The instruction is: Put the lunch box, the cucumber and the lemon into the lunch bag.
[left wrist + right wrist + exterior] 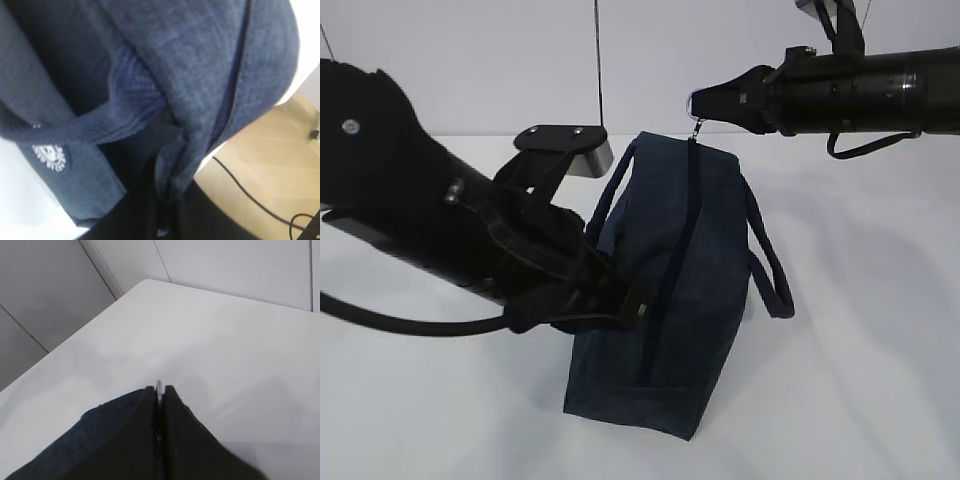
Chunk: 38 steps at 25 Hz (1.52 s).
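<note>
Bag [665,290]: upright on the table [860,380], zipper run shut.
Right gripper [698,103]: above bag's top, fingers pinched on the ring pull [159,388].
Left gripper [620,295]: clamped on fabric, bag's left side.

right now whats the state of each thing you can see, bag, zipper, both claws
lunch bag: standing on end on the table, pinched at its side
zipper: looks closed along the length that shows
ring pull: at the bag's top end, pinched
left claw: shut on a fold of the bag's fabric
right claw: shut on the ring pull
lunch box, cucumber, lemon: not in view
</note>
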Each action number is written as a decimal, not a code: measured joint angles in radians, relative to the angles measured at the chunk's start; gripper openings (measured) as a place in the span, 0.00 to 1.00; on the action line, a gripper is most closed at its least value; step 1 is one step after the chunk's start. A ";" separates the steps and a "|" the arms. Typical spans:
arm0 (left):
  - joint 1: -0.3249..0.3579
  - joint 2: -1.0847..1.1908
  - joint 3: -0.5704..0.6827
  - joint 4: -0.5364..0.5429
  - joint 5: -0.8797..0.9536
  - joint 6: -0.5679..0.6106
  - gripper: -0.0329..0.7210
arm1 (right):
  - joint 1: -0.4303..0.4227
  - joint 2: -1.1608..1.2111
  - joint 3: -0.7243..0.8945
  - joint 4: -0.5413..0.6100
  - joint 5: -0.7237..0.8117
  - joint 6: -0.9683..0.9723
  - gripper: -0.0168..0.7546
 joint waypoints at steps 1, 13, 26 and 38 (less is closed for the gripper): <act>0.000 -0.012 0.017 0.000 -0.007 0.000 0.04 | 0.002 0.000 0.000 0.000 0.001 -0.003 0.02; 0.000 -0.053 0.052 0.005 -0.033 0.000 0.04 | 0.002 0.024 0.000 0.011 0.022 -0.009 0.02; 0.002 -0.080 0.056 0.005 -0.035 0.000 0.45 | 0.002 0.024 -0.002 0.011 0.029 -0.009 0.02; 0.208 -0.162 -0.079 0.087 0.118 -0.004 0.47 | 0.002 0.024 -0.002 0.011 0.049 -0.009 0.02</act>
